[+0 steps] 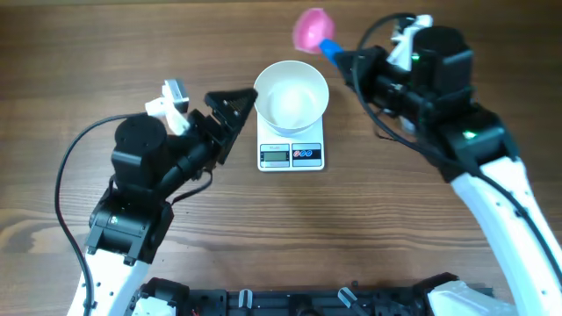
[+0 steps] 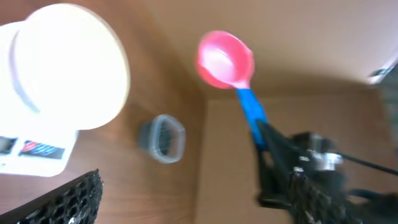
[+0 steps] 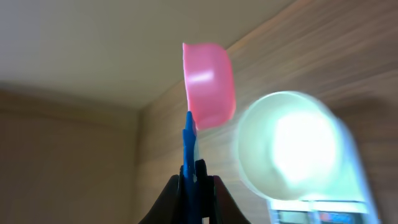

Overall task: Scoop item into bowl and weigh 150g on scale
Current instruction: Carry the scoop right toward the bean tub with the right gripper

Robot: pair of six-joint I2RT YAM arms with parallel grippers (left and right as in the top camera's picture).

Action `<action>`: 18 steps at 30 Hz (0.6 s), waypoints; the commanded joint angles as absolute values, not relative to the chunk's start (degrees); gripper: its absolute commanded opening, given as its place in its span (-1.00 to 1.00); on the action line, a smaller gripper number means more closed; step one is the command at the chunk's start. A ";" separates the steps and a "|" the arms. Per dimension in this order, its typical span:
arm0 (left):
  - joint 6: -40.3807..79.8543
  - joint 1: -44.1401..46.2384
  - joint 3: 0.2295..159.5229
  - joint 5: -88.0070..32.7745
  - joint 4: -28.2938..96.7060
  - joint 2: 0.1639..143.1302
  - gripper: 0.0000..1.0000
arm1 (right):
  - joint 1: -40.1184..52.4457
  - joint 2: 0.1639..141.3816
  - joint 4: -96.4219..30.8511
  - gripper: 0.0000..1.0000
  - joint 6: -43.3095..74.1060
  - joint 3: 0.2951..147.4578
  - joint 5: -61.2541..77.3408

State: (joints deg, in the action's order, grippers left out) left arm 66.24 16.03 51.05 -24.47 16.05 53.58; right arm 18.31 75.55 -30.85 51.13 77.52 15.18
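The white bowl (image 1: 291, 95) stands on the small white scale (image 1: 291, 155), and its inside looks bare from overhead. My left gripper (image 1: 237, 114) is open just left of the bowl and holds nothing; one mesh finger (image 2: 74, 199) shows in the left wrist view. My right gripper (image 1: 349, 60) is shut on the blue handle (image 3: 188, 146) of a pink scoop (image 1: 309, 29), held in the air behind and to the right of the bowl. The scoop's cup (image 3: 210, 84) is turned on its side. No other item shows clearly in any view.
In the left wrist view a small greyish clear tub (image 2: 163, 138) with a dark inside sits on the wood table (image 1: 132, 53) beyond the bowl (image 2: 68, 65), too blurred to read. The scale's display and buttons (image 1: 290, 156) face the front edge.
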 commanded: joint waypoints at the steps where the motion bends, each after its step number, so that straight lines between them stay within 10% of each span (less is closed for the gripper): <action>1: 60.18 16.29 51.40 -24.34 21.32 53.28 0.97 | 14.72 72.20 -37.08 -0.92 46.54 78.32 10.41; 18: 47.79 16.84 51.40 -21.19 35.40 53.25 0.99 | 12.88 67.48 -52.27 -0.91 33.65 78.32 0.27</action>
State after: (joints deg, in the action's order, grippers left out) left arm 59.16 16.03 51.05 -21.87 36.45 53.58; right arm 13.02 70.13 -52.36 41.08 77.49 3.16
